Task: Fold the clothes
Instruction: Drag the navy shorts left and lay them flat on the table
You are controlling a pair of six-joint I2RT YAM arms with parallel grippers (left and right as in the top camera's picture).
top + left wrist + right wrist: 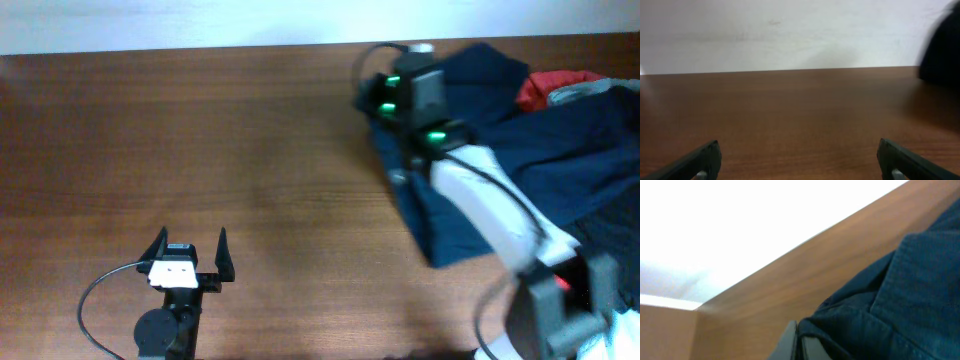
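Shorts (445, 225) edge seemingly pinched by outstretched right tool (370, 95); left tool (190, 250) spread wide.

The left arm (168, 322), black with a white wrist block, is sitting at the near left edge of the brown wooden table (250, 140). It is pointing its black two-finger left gripper (191, 240) across the table, fingers spread wide apart and hovering low over the wood.

The right arm (490, 205), white-shelled with black joints, is reaching from the near right corner of the table toward its far right edge. Its black right gripper (372, 88), green lights glowing, is angling down there. Two dark fingers are showing, closed together.
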